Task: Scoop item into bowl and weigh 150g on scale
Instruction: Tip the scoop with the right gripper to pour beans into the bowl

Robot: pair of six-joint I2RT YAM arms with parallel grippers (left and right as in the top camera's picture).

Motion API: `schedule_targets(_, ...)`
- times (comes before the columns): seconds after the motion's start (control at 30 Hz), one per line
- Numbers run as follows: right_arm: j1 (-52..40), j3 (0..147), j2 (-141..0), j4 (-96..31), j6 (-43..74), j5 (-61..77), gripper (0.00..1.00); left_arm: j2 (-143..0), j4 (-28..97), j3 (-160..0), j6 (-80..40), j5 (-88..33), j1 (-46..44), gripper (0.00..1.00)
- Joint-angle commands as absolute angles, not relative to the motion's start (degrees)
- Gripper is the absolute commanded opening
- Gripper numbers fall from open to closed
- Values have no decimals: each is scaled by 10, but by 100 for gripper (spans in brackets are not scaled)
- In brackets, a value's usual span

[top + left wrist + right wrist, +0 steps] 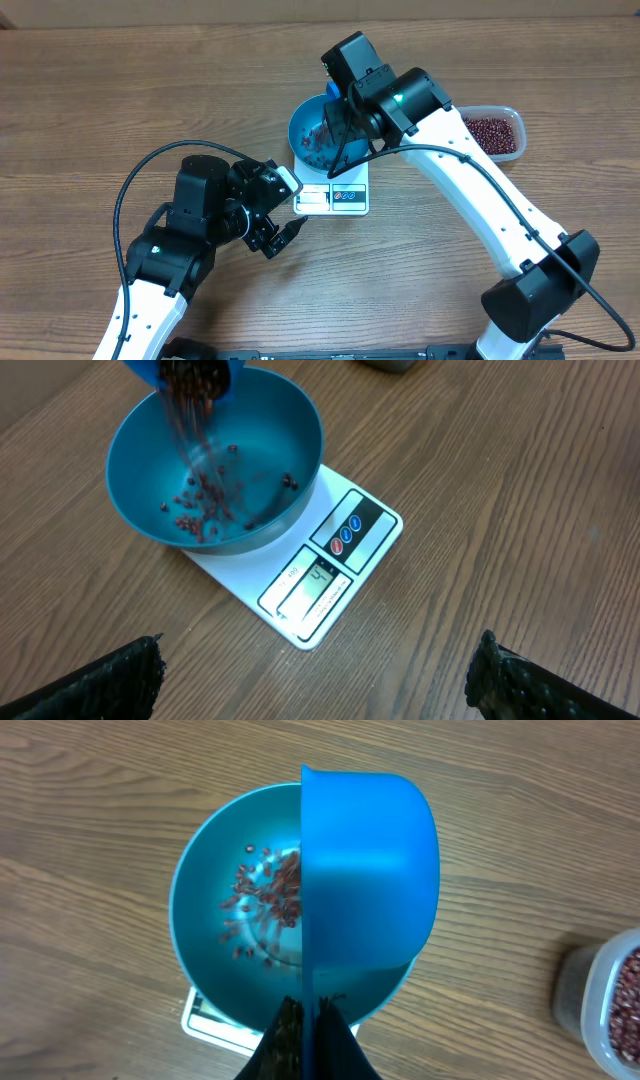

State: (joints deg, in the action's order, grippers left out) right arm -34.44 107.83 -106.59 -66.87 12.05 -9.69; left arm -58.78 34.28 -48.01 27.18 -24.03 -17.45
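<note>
Right gripper (308, 1038) pinching tipped scoop (370, 870); beans (268, 892) falling into bowl (196, 952) on scale (340, 560); left gripper (315, 672) spread wide, empty.

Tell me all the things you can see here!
beans: many, dark red-brown, falling into the bowl; more in the tub
bowl: one, blue, on the scale
scale: one, white, on the table
scoop: one, blue, tipped over the bowl
tub: one, clear, on the table, apart from the scale
table: one, brown wood, under everything
arms: two, white and black, one each side
left fingers: two, black, open, empty, near the scale
right fingers: two, black, shut on the scoop's handle
</note>
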Motion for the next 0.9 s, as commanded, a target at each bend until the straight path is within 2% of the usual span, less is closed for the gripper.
schedule_targets(0.0,-347,1067,-1065,-667,139,-137,4,-589,343,-477,270,-251,-169,100)
schedule_targets(0.87,-395,1063,-1065,-674,187,-194,4,-589,343,-477,270,-251,-169,100)
